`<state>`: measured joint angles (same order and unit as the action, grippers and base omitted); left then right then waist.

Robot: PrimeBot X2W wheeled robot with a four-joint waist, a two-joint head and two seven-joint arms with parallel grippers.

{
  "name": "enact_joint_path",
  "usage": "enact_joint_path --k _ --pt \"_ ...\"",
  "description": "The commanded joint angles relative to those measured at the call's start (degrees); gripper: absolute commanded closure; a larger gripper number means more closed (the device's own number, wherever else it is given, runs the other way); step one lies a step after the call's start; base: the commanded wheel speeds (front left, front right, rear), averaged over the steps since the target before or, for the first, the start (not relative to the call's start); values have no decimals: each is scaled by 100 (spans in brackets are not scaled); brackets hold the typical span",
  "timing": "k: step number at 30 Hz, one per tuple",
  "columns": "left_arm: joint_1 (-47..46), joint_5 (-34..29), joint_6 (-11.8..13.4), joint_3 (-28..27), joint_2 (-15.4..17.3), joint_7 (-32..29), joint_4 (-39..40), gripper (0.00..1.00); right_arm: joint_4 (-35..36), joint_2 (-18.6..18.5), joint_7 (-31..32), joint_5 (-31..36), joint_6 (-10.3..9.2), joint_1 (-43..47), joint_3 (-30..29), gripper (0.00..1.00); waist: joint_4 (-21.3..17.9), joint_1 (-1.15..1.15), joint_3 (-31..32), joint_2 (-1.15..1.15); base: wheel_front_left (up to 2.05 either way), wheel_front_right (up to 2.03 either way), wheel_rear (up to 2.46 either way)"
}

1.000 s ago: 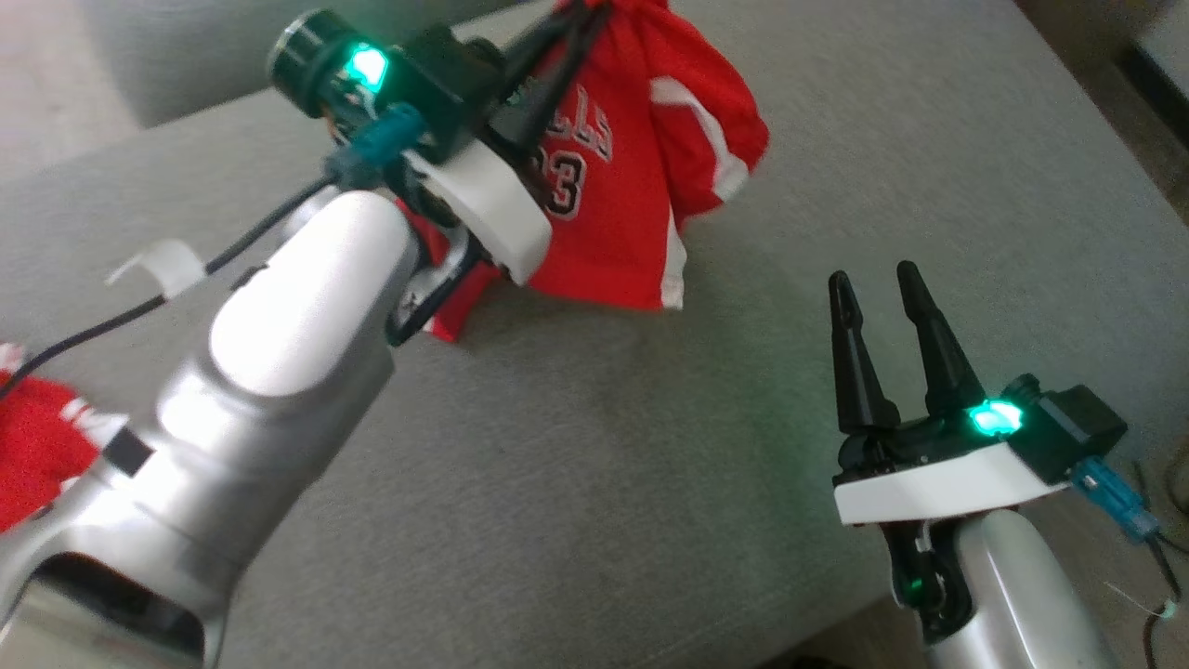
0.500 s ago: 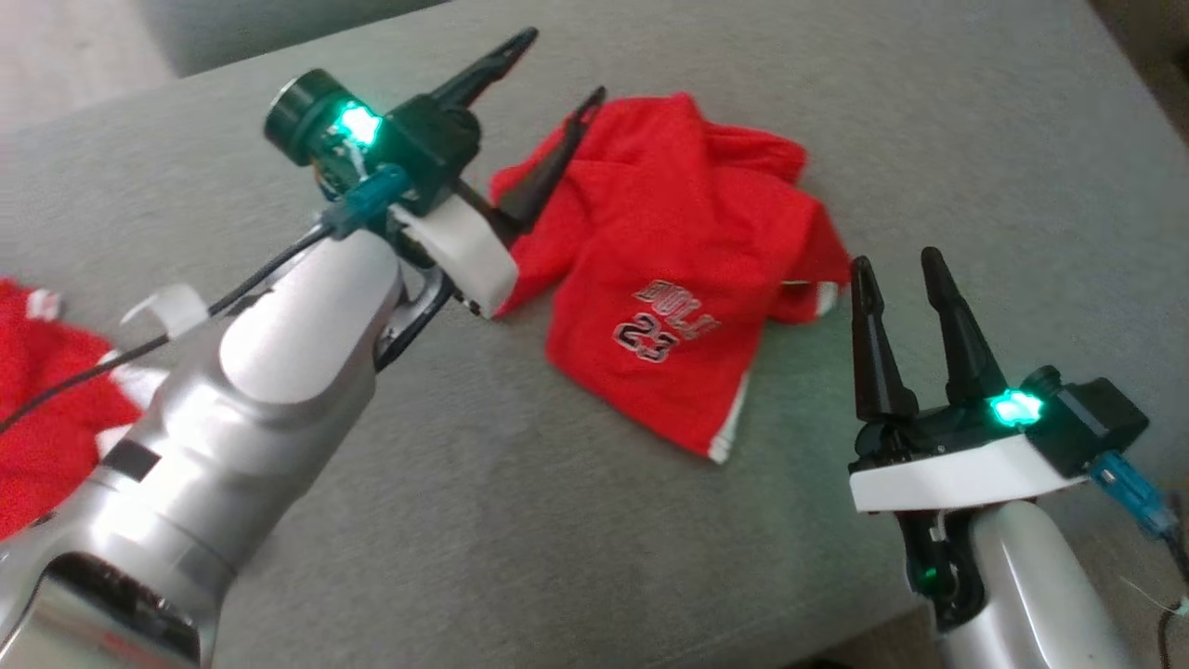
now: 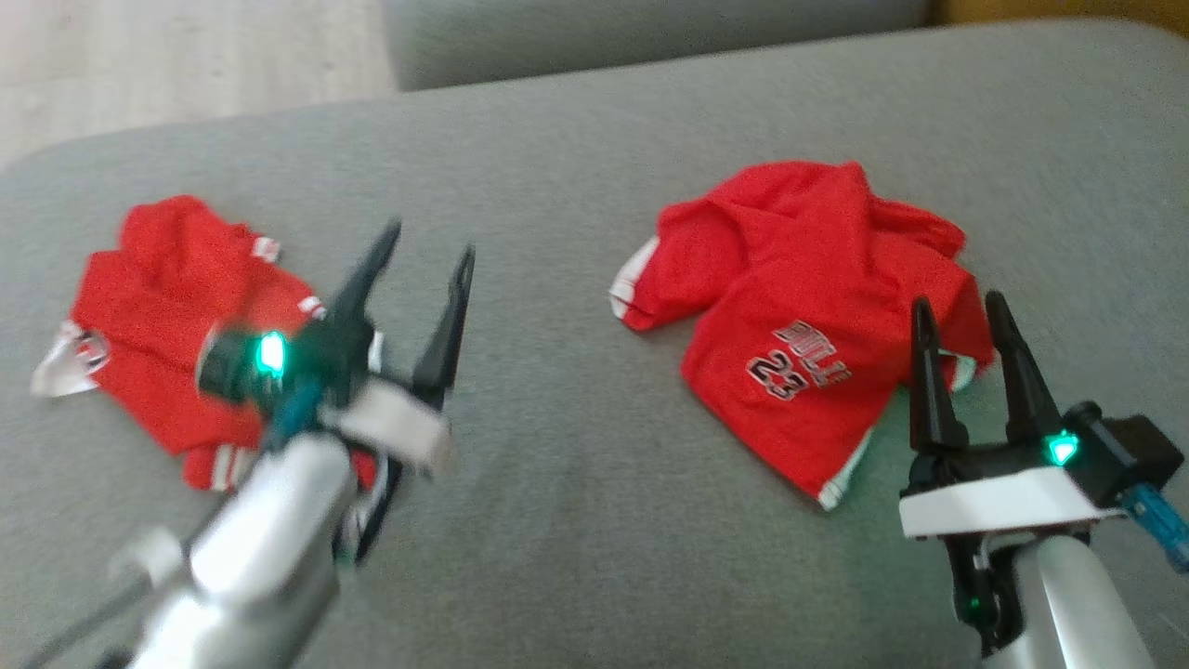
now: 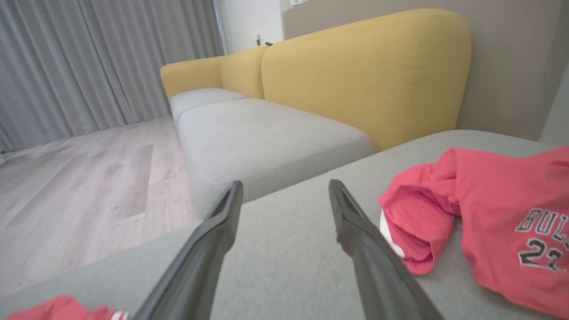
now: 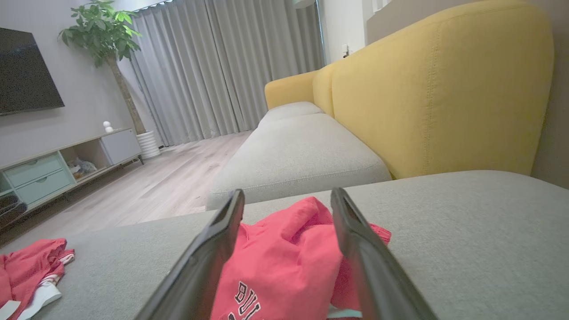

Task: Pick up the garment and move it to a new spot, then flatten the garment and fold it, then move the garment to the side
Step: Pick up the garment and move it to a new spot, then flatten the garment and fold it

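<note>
Grey sofa seat [image 3: 576, 520], with a red jersey [image 3: 808, 307] lying crumpled on its right half and both grippers empty.
The left gripper [image 3: 432, 239] hovers with its fingers spread wide over bare cushion, between the jersey and a second red garment [image 3: 158, 307] at the far left. The right gripper [image 3: 957, 300], fingers equally wide, sits at the jersey's near right edge; whether it touches is unclear. The jersey looks light, soft and floppy, and would probably sag and bunch from one pinch. Two spread holds seem best for flattening: the white-trimmed hem corner and the sleeve edge.
</note>
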<state>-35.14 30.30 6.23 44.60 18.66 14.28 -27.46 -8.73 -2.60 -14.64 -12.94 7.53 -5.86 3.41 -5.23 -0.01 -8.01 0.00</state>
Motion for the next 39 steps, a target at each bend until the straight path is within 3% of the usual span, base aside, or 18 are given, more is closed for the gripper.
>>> enact_joint_path --k 1,7,11,19,29,39 --pt "67 2 147 -294 180 66 292 0 142 -28 -36 67 -4 -31 78 0 250 1 197 0 0 0 0" --pt "1319 -172 659 -830 24 70 1059 0 84 -28 -36 180 -4 119 -11 0 412 1 286 0 0 0 0" --pt "1907 -397 787 -1271 -167 71 1456 0 67 -28 -36 202 -4 162 -32 0 428 1 315 0 0 0 0" --pt "2114 -807 523 -1569 -332 71 1525 0 -7 -28 -36 404 -4 161 -5 0 484 1 252 0 0 0 0" --pt "1982 -1023 120 -1786 -666 72 1237 0 -1462 -28 534 1499 -4 -399 952 0 651 1 -42 0 0 0 0" --pt "1854 -1211 -113 -1969 -901 72 1059 0 -2217 -28 1107 2180 -4 -814 910 0 911 1 -264 0 0 0 0"
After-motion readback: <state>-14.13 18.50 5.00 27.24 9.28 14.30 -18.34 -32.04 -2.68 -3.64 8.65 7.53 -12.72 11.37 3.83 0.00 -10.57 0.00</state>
